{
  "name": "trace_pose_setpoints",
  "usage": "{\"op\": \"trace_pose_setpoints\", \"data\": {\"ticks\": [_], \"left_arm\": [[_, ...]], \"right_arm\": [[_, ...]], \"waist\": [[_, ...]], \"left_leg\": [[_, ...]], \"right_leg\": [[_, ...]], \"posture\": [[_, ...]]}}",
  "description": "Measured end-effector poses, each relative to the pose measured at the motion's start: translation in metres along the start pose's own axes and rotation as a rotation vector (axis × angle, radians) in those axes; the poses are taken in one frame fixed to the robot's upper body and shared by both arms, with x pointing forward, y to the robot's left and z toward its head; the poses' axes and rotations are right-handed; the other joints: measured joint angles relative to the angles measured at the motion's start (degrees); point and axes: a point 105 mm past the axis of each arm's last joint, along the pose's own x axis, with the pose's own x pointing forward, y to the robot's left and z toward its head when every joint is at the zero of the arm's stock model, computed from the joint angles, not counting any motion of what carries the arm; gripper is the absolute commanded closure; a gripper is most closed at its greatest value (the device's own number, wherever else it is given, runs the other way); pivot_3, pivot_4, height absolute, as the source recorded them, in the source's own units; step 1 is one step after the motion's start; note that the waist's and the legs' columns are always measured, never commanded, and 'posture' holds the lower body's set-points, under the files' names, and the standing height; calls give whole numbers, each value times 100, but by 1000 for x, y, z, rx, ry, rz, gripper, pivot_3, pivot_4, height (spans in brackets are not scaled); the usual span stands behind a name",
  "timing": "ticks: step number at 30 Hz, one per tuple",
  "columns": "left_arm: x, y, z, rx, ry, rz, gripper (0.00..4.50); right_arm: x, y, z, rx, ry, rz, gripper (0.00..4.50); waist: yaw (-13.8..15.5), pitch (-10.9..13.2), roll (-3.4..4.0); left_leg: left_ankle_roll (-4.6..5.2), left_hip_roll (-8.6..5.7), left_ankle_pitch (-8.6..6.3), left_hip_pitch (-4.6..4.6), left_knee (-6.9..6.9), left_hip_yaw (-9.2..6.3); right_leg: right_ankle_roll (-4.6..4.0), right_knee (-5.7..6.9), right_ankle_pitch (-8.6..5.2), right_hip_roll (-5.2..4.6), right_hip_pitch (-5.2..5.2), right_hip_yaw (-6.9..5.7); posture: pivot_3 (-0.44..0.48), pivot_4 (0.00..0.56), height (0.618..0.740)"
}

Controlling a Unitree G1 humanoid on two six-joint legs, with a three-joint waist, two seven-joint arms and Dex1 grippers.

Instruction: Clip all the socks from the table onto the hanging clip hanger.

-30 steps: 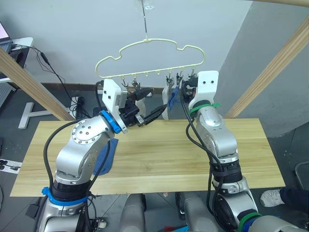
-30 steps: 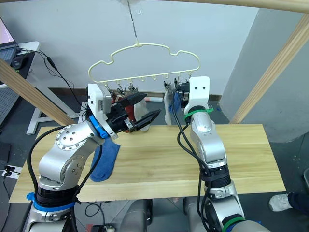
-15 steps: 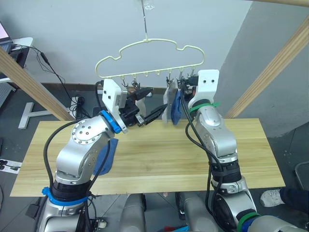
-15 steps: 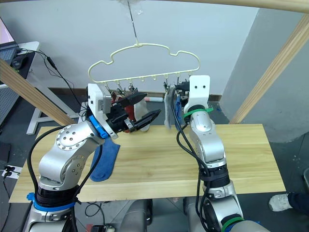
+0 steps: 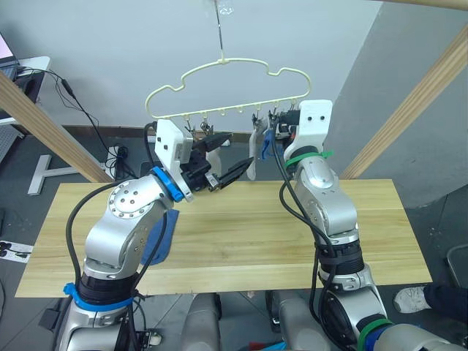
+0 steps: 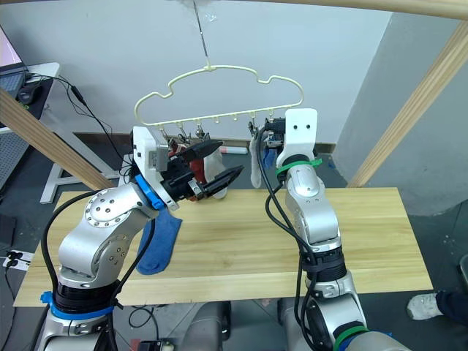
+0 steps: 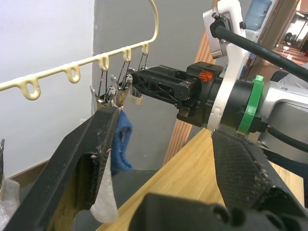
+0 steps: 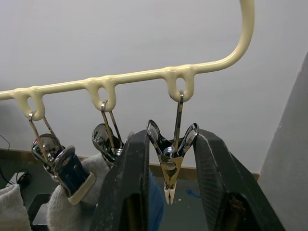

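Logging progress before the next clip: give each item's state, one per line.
clip hanger: hanging from its hook.
end clip: shut, empty.
right pincer: open, straddling the end clip.
left pincer: open, empty.
light grey sock: clipped, hanging.
loose blue sock: lying flat on the table, unclipped.

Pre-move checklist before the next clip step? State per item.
1. Right gripper jaws straddle the small end metal clip: ok.
2. That clip is empty: ok.
3. Clip tip opened: not ok, shut.
4. Left gripper carries a sock to feed: not ok, jaws open and empty.
5. Light wooden table cleared of socks: not ok, blue knit sock lies there.
6. Pale yellow wire clip hanger level: ok.
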Motion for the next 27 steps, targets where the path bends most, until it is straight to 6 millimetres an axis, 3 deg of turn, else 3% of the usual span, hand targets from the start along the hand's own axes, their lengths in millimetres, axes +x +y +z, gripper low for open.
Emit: {"op": "trace_pose_setpoints", "data": {"ticks": [12,15,20,27], "left_arm": [[0,0,0,1,0,0,974],[0,0,0,1,0,0,974],[0,0,0,3,-1,0,974],[0,0,0,4,-3,0,974]], "right_arm": [[2,1,6,-13,-21,-5,3126],[2,1,6,-12,-27,-7,2562],[2,1,7,-7,-31,-10,782],[2,1,6,0,-26,-14,782]], "waist": [[0,0,0],[1,0,0],[2,0,0],[2,0,0]], "left_leg": [[0,0,0,0,0,0],[0,0,0,0,0,0],[0,0,0,0,0,0],[0,0,0,0,0,0]], "right_leg": [[0,0,0,0,0,0],[0,0,0,0,0,0],[0,0,0,0,0,0],[0,0,0,0,0,-1]], "posture": [[-54,263,740],[-48,252,740],[-48,250,740],[-49,249,740]]}}
